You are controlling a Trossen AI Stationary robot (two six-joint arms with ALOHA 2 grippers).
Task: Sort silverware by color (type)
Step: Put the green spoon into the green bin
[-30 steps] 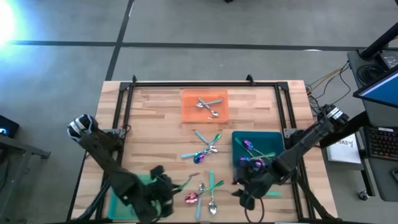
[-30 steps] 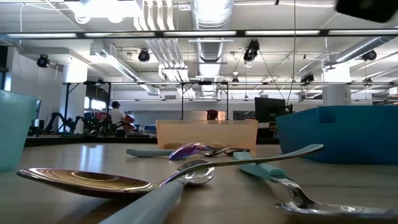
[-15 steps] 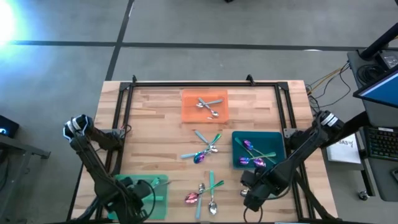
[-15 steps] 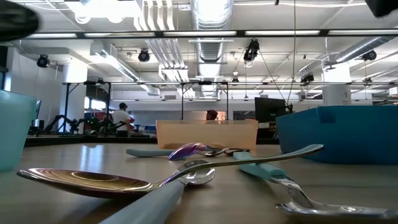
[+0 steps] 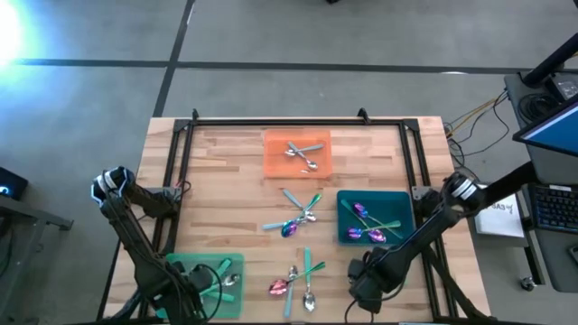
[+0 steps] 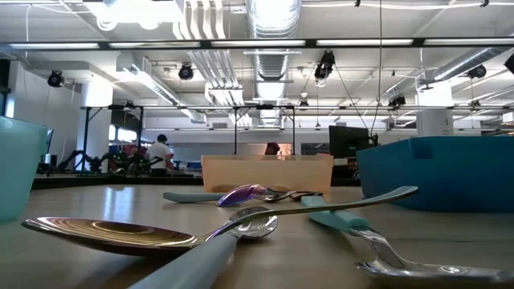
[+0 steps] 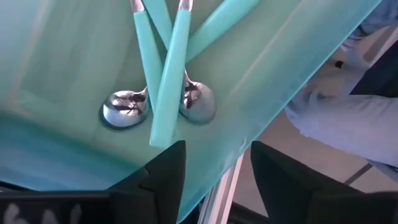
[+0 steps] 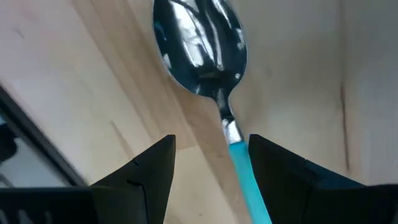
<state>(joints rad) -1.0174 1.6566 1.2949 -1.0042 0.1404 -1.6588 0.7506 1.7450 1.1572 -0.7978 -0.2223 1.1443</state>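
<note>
Wooden worktop (image 5: 226,190): green tray (image 5: 203,282) holds teal-handled spoons (image 7: 161,93) beneath the left gripper (image 7: 214,180), fingers apart; right gripper (image 8: 208,177), also parted, straddles a teal-handled spoon (image 8: 208,59).

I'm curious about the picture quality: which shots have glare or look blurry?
High view: a strong white glare burns out the top-left corner. Low view: the nearest spoon is soft while the room behind is sharp. Right wrist view: the teal-handled spoon mirrors its surroundings in its bowl.

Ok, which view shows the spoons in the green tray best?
The left wrist view: teal-handled spoons lie crossed in the green tray, with two bowls plainly visible. The high view shows them only small. The low view shows just the tray's wall, and the right wrist view misses the tray entirely.
</note>
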